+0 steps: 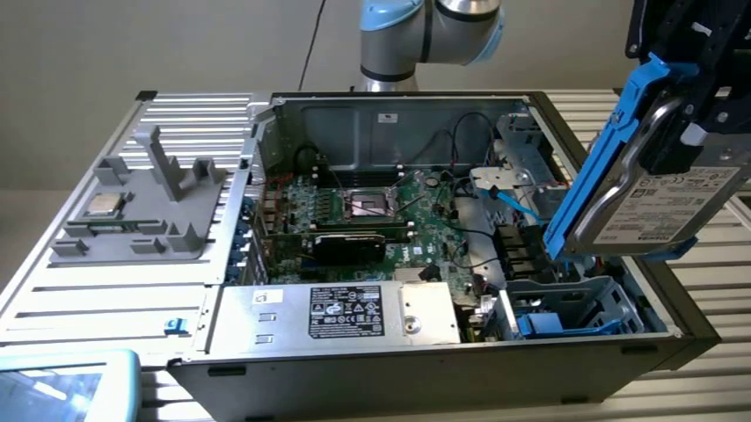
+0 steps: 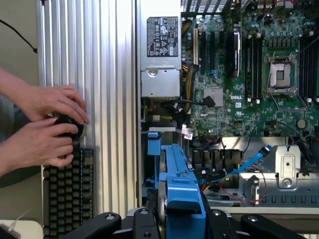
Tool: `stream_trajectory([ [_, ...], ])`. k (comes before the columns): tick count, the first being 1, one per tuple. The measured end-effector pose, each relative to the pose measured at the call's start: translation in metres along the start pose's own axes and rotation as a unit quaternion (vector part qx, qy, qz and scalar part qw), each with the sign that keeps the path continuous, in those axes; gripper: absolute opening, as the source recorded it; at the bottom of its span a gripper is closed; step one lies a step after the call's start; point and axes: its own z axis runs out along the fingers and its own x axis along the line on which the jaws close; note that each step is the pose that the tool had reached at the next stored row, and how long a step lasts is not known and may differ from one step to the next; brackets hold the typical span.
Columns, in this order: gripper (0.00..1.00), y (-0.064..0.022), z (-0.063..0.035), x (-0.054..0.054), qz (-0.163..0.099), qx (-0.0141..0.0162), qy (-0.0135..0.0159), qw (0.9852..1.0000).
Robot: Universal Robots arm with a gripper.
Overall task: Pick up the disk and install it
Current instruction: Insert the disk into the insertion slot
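Note:
The disk [image 1: 663, 207], a silver-grey drive with a white label in a bright blue carrier, hangs tilted above the open computer case at the exterior view's right. My gripper [image 1: 695, 123] is shut on its upper part. The disk is above the drive cage [image 1: 586, 308] at the case's front right corner and clear of it. In the wrist view the blue carrier [image 2: 177, 186] shows edge-on between my black fingers [image 2: 107, 221], with the gripper [image 2: 182, 219] closed around it.
The open case [image 1: 388, 365] holds a green motherboard [image 1: 364, 207], a silver power supply with a black label [image 1: 346, 312] and loose cables near the cage. A grey fixture with a small CPU chip [image 1: 105, 204] lies at the left. A person's hands [image 2: 47, 124] hold a black knob beside a keyboard [image 2: 67, 196].

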Motion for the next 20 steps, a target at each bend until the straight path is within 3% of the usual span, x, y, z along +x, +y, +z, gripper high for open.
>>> stream_trajectory([
  [20, 0.37, 0.0046, 0.0361, -0.001, 0.000, 0.0001, 0.0004, 1.0000],
])
